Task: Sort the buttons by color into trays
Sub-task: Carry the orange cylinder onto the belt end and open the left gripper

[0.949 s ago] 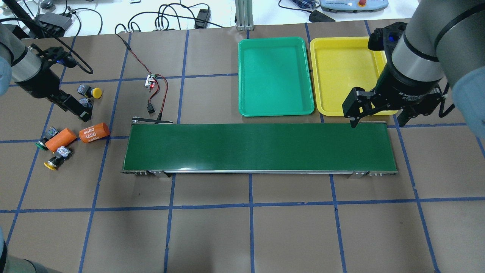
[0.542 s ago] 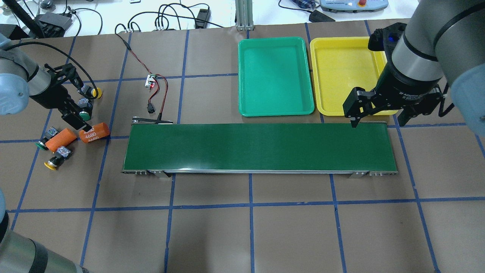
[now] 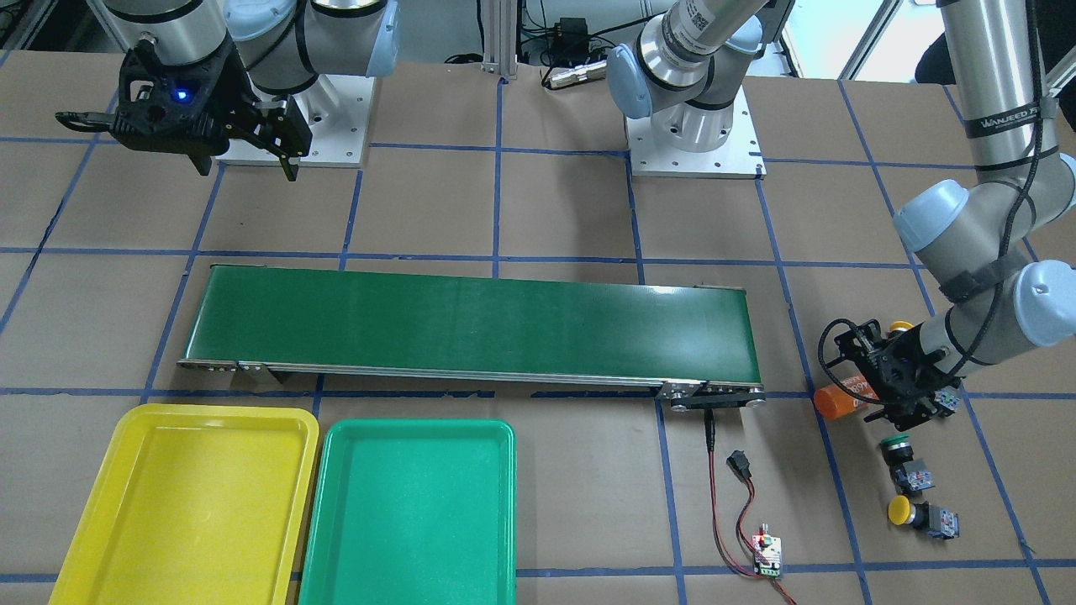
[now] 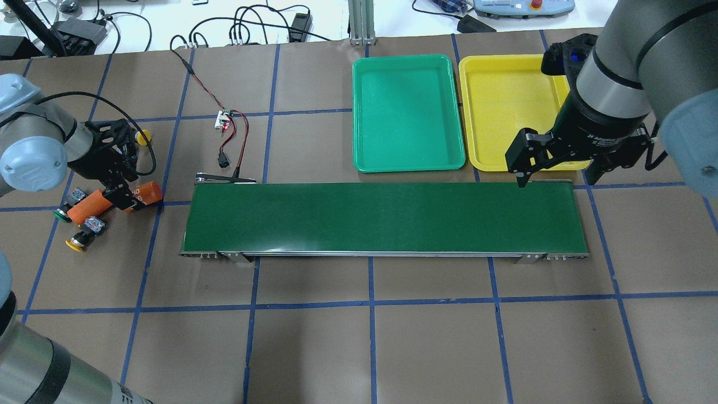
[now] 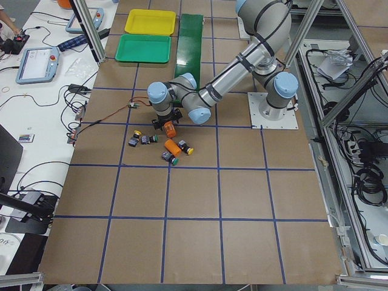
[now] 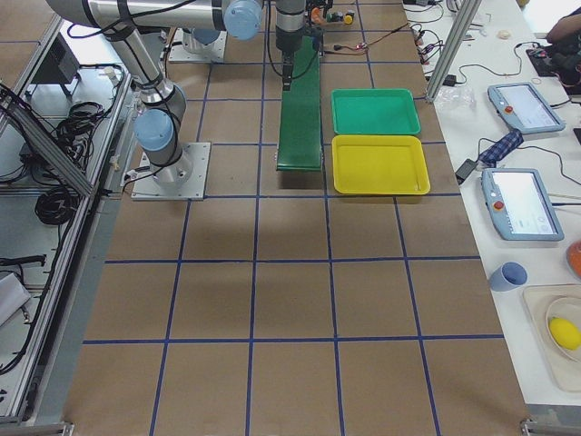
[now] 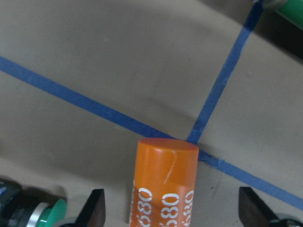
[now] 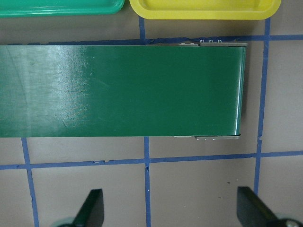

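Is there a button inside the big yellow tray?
No, the shallow bright yellow plastic tray shows only its bare floor in the front-facing view, with no button in it.

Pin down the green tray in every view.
Front-facing: green tray at bottom, left of centre.
Overhead: top, right of centre.
Exterior left: top left.
Exterior right: top, right of centre.
Left wrist: not in it.
Right wrist: sliver at top left edge.
Shared landmark: the yellow tray beside it.
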Controlling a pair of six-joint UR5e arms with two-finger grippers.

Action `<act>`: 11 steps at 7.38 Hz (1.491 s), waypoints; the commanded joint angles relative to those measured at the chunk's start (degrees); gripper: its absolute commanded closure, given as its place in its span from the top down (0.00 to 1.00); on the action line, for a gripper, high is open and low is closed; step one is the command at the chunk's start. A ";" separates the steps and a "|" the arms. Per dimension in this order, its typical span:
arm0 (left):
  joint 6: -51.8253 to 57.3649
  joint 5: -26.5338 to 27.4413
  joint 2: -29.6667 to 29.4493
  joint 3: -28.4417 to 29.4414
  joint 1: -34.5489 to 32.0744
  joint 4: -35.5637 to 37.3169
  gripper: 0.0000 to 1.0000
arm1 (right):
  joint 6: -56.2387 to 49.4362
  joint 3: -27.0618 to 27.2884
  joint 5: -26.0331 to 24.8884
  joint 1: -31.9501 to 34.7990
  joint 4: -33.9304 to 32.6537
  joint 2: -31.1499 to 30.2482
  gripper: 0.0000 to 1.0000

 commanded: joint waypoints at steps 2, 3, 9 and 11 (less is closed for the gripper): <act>0.39 0.00 -1.15 0.11 0.30 2.65 0.00 | -0.03 0.19 -0.03 0.00 0.15 0.03 1.00; 0.30 0.00 0.50 0.54 -0.22 2.48 0.00 | -0.03 0.37 0.23 0.00 -0.02 0.11 1.00; 2.06 -2.72 20.01 -12.63 -15.68 1.60 0.00 | -0.03 0.98 -0.12 -0.09 -0.20 0.02 0.99; 1.71 -2.72 21.35 -16.31 -16.57 1.86 0.00 | 0.15 0.90 0.22 0.00 -2.04 -0.15 1.00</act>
